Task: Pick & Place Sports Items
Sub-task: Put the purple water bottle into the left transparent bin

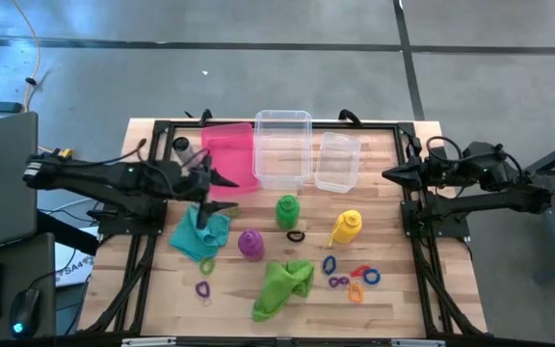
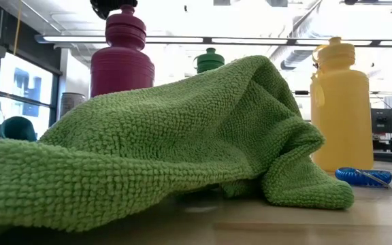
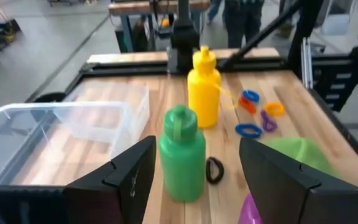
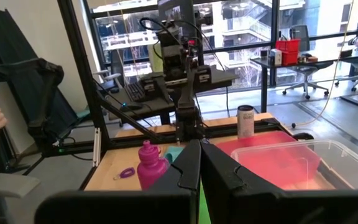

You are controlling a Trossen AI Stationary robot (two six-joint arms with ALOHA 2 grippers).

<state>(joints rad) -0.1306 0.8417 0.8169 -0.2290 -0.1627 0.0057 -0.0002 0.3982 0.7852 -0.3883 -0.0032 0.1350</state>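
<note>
Left gripper (image 1: 227, 193), jaws released, hovered above the teal cloth (image 1: 199, 233) near the pink bin (image 1: 230, 154); green bottle (image 1: 286, 211), purple bottle (image 1: 251, 244), yellow bottle (image 1: 347, 227) and lime green cloth (image 1: 282, 287) lay mid-tabletop (image 1: 393, 299); right gripper (image 1: 390, 174), jaws clenched, waited at the edge

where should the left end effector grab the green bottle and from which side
Grip the green bottle around its round body, just below the narrower cap, coming in level from the left arm's side. It stands upright and the open left end effector already frames it. A black ring lies beside its base, so stay above the table.
</note>
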